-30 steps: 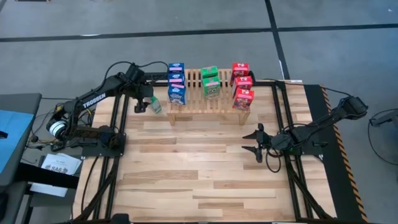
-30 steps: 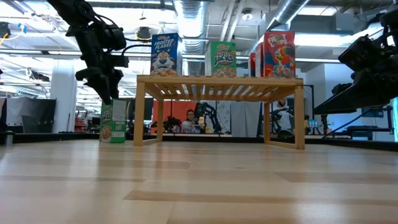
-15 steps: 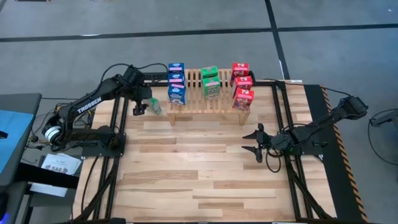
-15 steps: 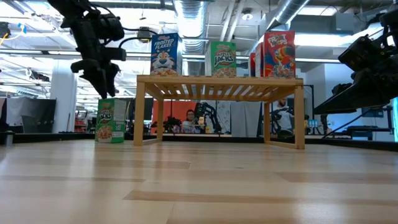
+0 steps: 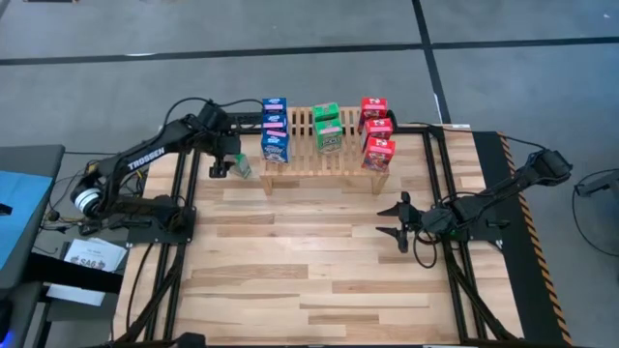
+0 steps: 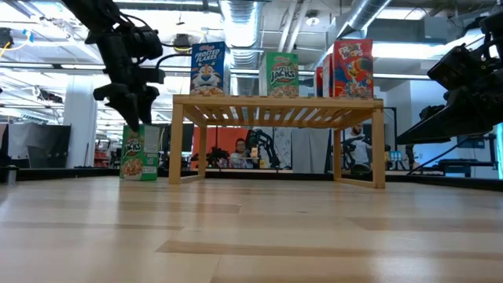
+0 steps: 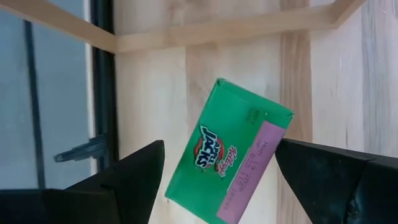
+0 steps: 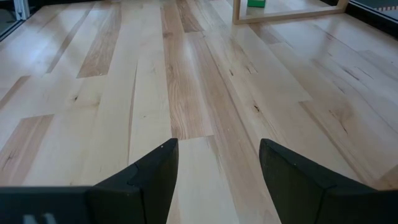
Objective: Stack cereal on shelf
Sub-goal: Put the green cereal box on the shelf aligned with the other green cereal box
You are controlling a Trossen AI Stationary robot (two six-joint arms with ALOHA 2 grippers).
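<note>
The wooden shelf stands at the table's far side. On its top stand three blue boxes, two green boxes and three red boxes. A third green box stands upright on its bottom on the table, just left of the shelf. My left gripper hovers open right above this box, one finger on each side of its top, clear of it. My right gripper is open, low over the table's right half.
The shelf's left near leg stands close to the right of the green box on the table. Bare plank tabletop stretches in front of the shelf and between the arms. The black table frame runs just left of the box.
My left gripper barely moved above the green box. The box turned a little on the table and now shows its front more squarely in the low view. The right arm kept still.
</note>
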